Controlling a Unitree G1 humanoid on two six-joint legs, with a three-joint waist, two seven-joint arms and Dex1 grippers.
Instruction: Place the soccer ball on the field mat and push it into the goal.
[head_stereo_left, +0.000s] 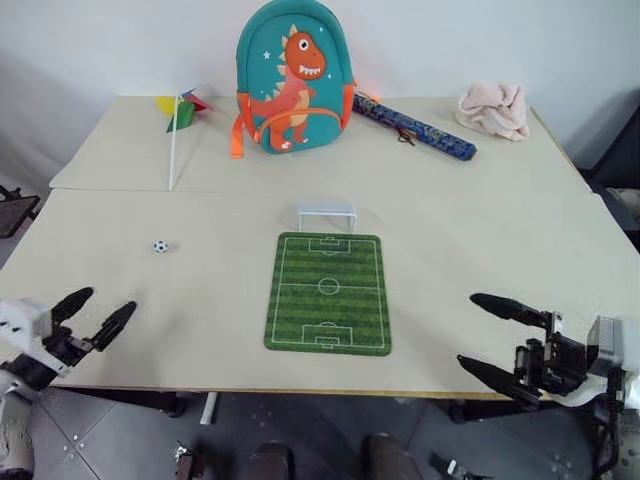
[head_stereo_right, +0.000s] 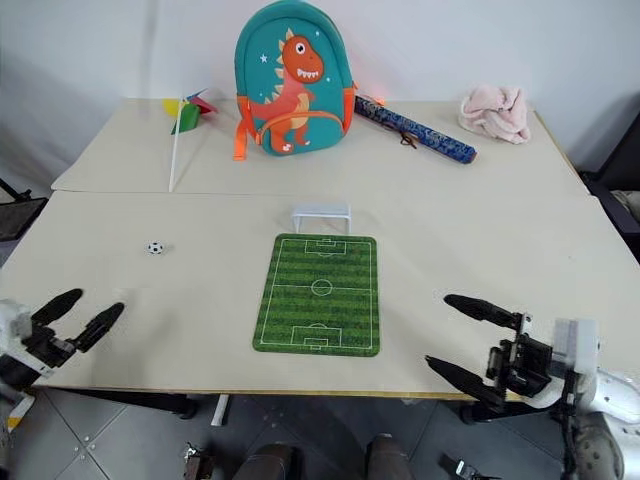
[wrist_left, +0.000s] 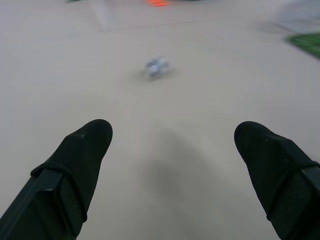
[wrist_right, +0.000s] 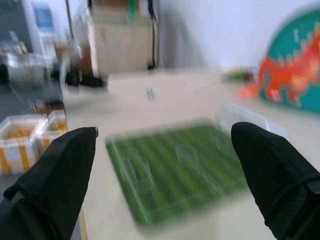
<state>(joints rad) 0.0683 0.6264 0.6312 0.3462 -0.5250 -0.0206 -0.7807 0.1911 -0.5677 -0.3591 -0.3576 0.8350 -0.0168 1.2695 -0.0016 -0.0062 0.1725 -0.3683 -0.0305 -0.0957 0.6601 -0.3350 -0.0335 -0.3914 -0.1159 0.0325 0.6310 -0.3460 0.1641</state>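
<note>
Clearly tiny white soccer ball (head_stereo_left: 160, 246), seemingly black-patched.

No readable text, labels, brands or numbers anywhere; just white pitch lines printed on the field mat (head_stereo_left: 328, 293).

Left tool (head_stereo_left: 92, 313) hovers low at the near left, fingers spread wide, empty; right tool (head_stereo_left: 486, 335) at the near right, fingers apart, apparently pointing inward across the worktop (head_stereo_left: 200, 300)

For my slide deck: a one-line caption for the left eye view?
Both pincers, left and right, open at the table edge; soccer ball on bare table left of the field mat and goal.
</note>
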